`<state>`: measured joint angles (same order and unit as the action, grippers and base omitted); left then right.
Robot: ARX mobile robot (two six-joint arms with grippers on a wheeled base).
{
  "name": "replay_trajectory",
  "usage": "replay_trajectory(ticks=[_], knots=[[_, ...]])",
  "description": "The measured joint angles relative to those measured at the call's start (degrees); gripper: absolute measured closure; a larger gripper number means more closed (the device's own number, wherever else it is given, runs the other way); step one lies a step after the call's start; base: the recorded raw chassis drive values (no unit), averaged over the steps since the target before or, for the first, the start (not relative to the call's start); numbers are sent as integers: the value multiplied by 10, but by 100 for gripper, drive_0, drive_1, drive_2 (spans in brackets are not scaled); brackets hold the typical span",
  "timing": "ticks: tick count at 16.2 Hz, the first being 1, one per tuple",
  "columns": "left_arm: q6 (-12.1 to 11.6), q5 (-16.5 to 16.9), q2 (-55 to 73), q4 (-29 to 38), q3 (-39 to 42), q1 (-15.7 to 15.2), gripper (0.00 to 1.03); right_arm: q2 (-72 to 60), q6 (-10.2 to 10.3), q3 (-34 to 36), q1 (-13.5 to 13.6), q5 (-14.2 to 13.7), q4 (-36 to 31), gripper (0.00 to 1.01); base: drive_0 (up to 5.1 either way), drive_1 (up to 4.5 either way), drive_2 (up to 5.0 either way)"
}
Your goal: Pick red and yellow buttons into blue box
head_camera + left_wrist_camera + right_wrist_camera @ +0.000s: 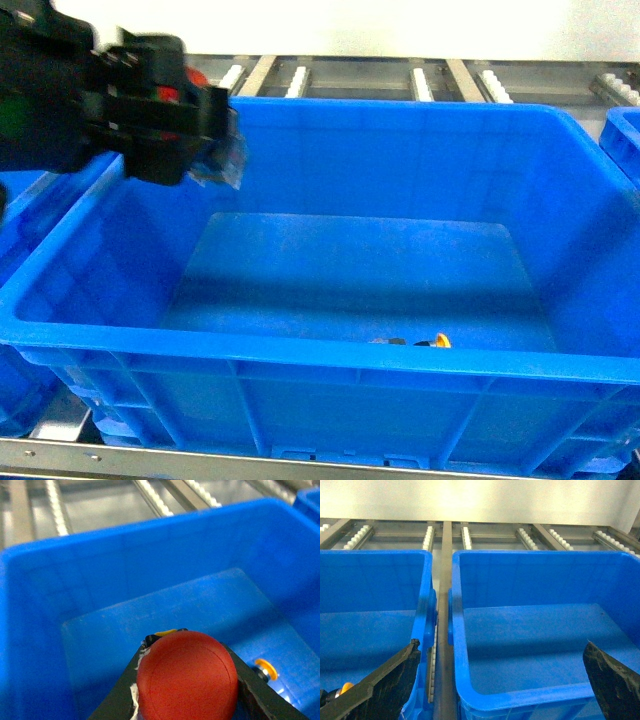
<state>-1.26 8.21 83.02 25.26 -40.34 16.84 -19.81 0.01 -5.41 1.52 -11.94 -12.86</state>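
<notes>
The blue box (pixel 300 352) fills the middle of the head view. The yellow button (pixel 440 341) lies on the box floor against the near wall, and the left wrist view shows it too (pixel 265 669). My left gripper (pixel 215 150) hangs over the box's back left corner, shut on the red button (pixel 186 675), whose red cap fills the space between the jaws. In the head view the red button's clear base (pixel 224 160) sticks out of the gripper. My right gripper (pixel 501 644) is open and holds nothing; it does not show in the head view.
A second blue bin (pixel 545 580) stands to the right of the blue box (pixel 370 580), with a metal rail (pixel 444 630) between them. Another bin edge (pixel 20 230) shows at the left. Roller conveyor tracks (pixel 420 80) run behind the bins.
</notes>
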Motion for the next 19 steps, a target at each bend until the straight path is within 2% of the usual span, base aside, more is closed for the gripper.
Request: replay_trajectory(ticks=[1,4,8,10,16,19], knots=[[-22,0,61,-23,-40,7,71,0,0,0,0,0,0,3,0,0,0],[-27,0,166,-50,-86,12,71,0,0,0,0,0,0,3,0,0,0],[-37,-15,169,-37,-93,23,71,0,0,0,0,0,0,3,0,0,0],[-47,-8,169,-25,-92,29,71,0,0,0,0,0,0,3,0,0,0],[-48,-6,169,-11,-92,28,71,0,0,0,0,0,0,3,0,0,0],[-45,0,159,5,-83,25,27,0,0,0,0,0,0,3,0,0,0]])
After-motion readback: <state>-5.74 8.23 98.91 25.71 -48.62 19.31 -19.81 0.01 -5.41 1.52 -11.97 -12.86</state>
